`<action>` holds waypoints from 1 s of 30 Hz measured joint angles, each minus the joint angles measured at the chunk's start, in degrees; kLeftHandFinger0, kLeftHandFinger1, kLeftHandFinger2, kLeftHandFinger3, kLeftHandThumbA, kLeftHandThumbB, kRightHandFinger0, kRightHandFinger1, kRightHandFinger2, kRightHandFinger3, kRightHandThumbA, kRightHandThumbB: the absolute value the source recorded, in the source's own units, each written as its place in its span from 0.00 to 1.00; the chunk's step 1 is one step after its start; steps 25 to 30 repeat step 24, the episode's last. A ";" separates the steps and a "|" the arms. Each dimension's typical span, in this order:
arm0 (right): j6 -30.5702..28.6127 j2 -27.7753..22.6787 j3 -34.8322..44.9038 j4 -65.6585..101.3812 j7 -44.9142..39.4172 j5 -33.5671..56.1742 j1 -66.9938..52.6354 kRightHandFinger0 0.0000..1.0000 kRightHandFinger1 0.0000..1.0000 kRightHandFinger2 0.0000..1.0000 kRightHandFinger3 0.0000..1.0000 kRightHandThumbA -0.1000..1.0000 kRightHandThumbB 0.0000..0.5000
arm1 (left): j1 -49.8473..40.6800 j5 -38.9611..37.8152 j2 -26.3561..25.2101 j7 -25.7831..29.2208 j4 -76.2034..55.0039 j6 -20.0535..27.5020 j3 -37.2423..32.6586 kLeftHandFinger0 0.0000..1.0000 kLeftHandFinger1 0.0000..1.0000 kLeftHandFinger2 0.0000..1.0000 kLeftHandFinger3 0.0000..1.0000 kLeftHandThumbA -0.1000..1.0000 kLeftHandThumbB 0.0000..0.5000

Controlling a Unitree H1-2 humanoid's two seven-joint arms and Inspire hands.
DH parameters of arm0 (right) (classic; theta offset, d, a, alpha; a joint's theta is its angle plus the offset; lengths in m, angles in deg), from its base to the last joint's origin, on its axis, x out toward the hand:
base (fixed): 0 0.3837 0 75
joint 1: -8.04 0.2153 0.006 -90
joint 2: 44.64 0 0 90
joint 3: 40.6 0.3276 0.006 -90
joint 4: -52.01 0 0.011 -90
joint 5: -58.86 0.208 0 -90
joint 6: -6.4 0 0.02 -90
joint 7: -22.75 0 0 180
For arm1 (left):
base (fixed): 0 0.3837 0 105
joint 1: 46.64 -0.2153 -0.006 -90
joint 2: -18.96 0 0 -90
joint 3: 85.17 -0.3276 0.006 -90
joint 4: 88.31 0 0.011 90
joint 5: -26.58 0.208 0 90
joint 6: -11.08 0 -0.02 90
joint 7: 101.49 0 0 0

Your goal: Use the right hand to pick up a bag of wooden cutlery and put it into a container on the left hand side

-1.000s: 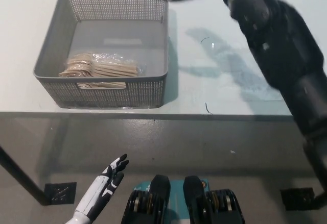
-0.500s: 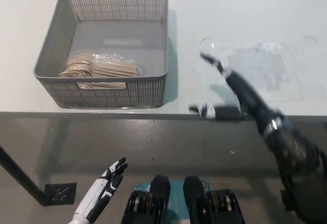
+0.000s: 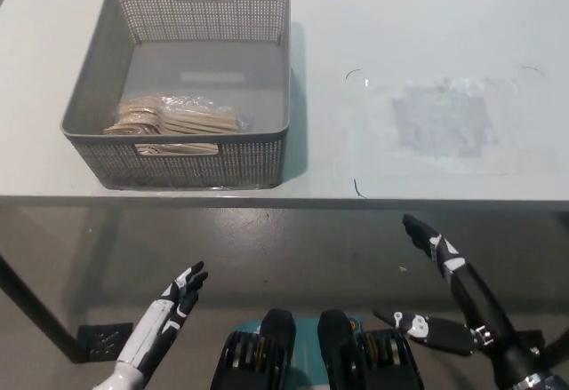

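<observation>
Seemingly done: bag (image 3: 173, 120) lies inside the basket (image 3: 290, 61) by its near wall, your right hand (image 3: 468, 304) hangs spread and empty below the edge of the surface (image 3: 427, 43), left hand (image 3: 172, 299) idle low left, so next you need only hold clear.

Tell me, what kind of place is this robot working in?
Probably a lab or test bench rather than a home: a plain white table carries a grey perforated plastic basket holding a clear bag of wooden cutlery, above a bare grey floor.
</observation>
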 measured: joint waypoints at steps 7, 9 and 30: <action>-3.05 3.80 1.42 -11.26 -0.03 4.15 -0.59 1.00 1.00 1.00 1.00 1.00 0.45 | 0.34 -0.61 0.02 0.01 -0.01 0.01 0.51 1.00 1.00 1.00 1.00 1.00 0.27; -3.80 4.34 1.71 -14.08 -0.02 4.84 -0.49 1.00 1.00 1.00 1.00 1.00 0.46 | 0.34 -0.63 0.02 0.01 -0.01 0.00 0.55 1.00 1.00 1.00 1.00 1.00 0.27; -4.91 4.48 3.32 -22.68 -0.62 8.64 4.58 1.00 1.00 1.00 1.00 0.98 0.31 | 0.36 -0.62 0.12 0.09 0.05 0.02 1.51 1.00 1.00 1.00 1.00 1.00 0.23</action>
